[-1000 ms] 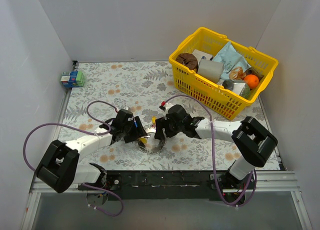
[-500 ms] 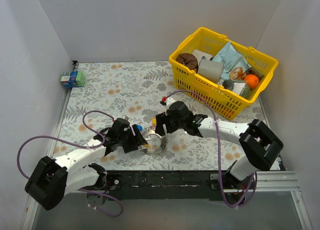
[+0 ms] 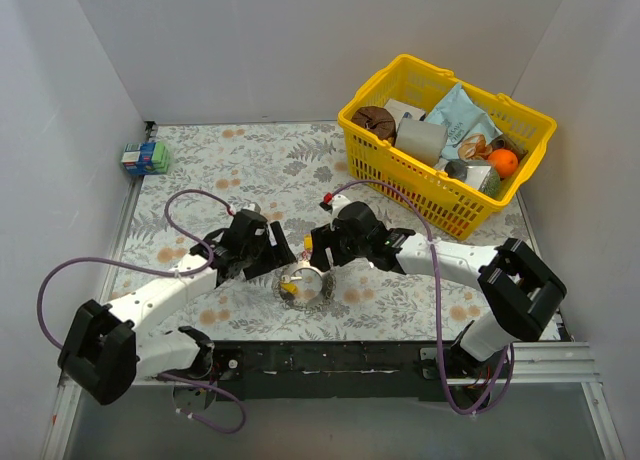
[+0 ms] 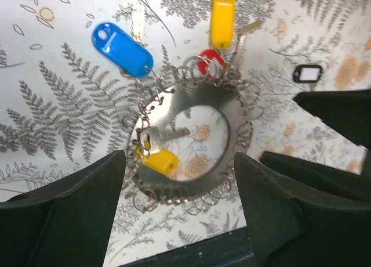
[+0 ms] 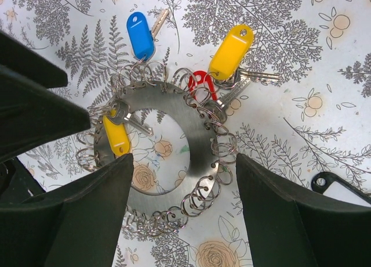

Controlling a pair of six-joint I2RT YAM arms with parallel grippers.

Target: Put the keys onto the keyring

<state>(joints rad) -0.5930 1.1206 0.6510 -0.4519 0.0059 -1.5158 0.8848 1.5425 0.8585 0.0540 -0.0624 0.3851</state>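
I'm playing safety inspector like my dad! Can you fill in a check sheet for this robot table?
Surface: flowery table cover, lying flat.
Job's things: keyring flat on the cover; blue key, big yellow key and red key at its rim; small yellow key across its hole; black tag lies apart.
Clutter: yellow basket full of groceries; small box at the far left.
Hands: left hand and right hand open, over the keyring, holding nothing.
Cables: purple cables loop off both arms, clear of the keyring.
Surroundings: white walls on three sides.
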